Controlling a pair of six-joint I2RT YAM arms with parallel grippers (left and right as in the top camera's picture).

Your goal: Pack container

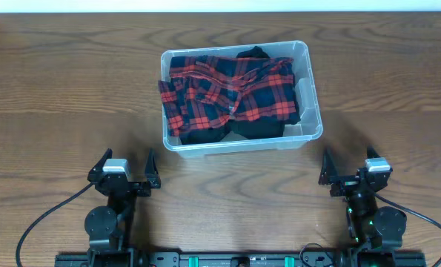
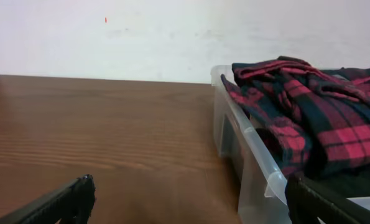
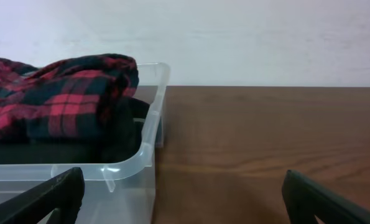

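Observation:
The clear plastic container (image 1: pixel 313 111) stands on the wooden table, mid-back. A red-and-black plaid garment (image 1: pixel 227 89) lies bunched inside it over a black garment (image 1: pixel 261 130). The left wrist view shows the container's left wall (image 2: pixel 250 162) and the plaid garment (image 2: pixel 315 112) hanging over the rim. The right wrist view shows its right corner (image 3: pixel 148 146) and the plaid garment (image 3: pixel 60 93). My left gripper (image 1: pixel 124 176) (image 2: pixel 188 202) is open and empty near the front left. My right gripper (image 1: pixel 353 174) (image 3: pixel 181 199) is open and empty near the front right.
A white wall runs behind the table's far edge (image 2: pixel 97 76). Bare wooden tabletop (image 1: pixel 72 81) lies to the left and right of the container. Black cables (image 1: pixel 38 222) trail from both grippers toward the front edge.

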